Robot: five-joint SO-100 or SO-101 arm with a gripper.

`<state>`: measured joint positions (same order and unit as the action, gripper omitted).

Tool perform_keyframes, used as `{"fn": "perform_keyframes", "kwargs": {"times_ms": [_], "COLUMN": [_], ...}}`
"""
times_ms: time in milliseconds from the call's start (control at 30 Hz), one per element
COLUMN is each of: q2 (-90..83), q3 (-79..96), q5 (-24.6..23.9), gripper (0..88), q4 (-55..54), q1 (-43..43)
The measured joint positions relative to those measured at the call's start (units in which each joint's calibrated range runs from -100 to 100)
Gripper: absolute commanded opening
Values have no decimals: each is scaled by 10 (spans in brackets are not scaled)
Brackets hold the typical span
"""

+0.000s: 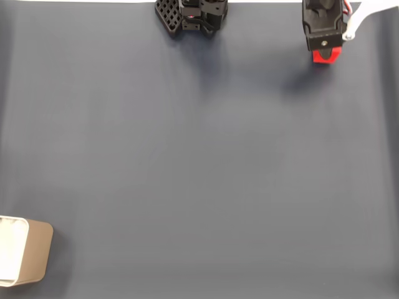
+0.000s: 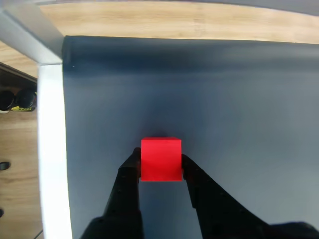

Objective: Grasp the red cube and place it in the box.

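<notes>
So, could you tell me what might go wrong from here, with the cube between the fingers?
The fingers touch the red cube only at their tips, so it could twist or slip out once lifted. The box sits at the opposite corner of the dark mat in the fixed view, partly cut off by the frame edge, so the carry is long. A drop short of the box seems possible.

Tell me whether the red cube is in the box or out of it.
Out. The red cube sits between the gripper fingers at the mat's top right in the fixed view; the box is at bottom left.
</notes>
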<state>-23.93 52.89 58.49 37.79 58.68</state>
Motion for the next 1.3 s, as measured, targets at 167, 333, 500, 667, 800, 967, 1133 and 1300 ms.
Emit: {"fn": "perform_keyframes", "kwargs": {"times_ms": [167, 333, 500, 667, 800, 967, 1133, 1300], "q2": [-11, -22, -28, -27, -16, -9, 0, 13], "q3": [-44, -81, -132, -186, -230, -279, -325, -364], "q5": [0, -1, -13, -13, -13, -24, -34, -41], "gripper": [0, 0, 0, 0, 0, 0, 0, 0], "q4": [37, 45, 57, 80, 94, 104, 105, 111], "q1": [-39, -85, -148, -178, -207, -247, -278, -330]}}
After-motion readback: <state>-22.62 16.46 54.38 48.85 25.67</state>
